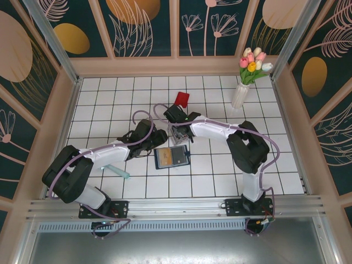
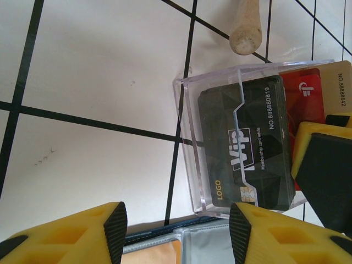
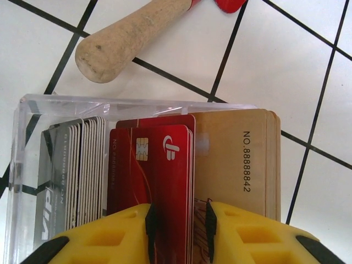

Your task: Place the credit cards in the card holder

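The credit cards stand on edge in a clear plastic box (image 3: 20,143): grey-black ones (image 3: 71,170), red ones (image 3: 159,165) and gold ones (image 3: 236,159). My right gripper (image 3: 180,225) straddles the red cards. Its left pad lies against them and a gap shows at the right pad, so it is open. The card holder (image 1: 170,157), a navy wallet, lies open just in front of the box, with an orange card (image 2: 154,256) in a slot. My left gripper (image 2: 177,231) hovers open over the wallet's far edge (image 2: 159,237), with nothing between its fingers.
A red paddle (image 1: 181,99) with a wooden handle (image 3: 126,33) lies just beyond the box. A vase of tulips (image 1: 242,93) stands at the back right. A teal object (image 1: 118,171) lies near the left arm. The right gripper's yellow finger (image 2: 324,165) crowds the box's right side.
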Motion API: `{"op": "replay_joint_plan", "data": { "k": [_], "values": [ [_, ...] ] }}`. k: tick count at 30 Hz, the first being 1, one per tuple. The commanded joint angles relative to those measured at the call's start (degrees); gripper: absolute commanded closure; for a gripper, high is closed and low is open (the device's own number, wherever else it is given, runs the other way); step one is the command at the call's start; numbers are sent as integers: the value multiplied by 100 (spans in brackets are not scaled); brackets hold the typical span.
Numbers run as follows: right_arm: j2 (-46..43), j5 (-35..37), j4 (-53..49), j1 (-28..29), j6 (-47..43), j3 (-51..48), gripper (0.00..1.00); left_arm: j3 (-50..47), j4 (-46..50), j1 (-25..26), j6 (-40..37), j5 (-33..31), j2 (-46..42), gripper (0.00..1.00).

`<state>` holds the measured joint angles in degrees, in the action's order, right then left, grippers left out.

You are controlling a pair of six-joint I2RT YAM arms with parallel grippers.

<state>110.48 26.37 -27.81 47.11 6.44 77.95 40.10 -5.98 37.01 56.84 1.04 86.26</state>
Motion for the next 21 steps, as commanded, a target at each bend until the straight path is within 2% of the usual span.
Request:
{"op": "replay_joint_plan", "data": {
  "k": [1, 8, 21],
  "values": [
    [234, 426, -181, 82, 24, -47, 67, -24, -61, -44, 29, 10, 61, 45],
    [-43, 895, -139, 167, -28, -53, 69, 6, -52, -45, 25, 19, 72, 45],
    [-271, 981, -150, 158, -11, -123, 75, -36, -44, -45, 31, 26, 5, 45]
  ]
}}
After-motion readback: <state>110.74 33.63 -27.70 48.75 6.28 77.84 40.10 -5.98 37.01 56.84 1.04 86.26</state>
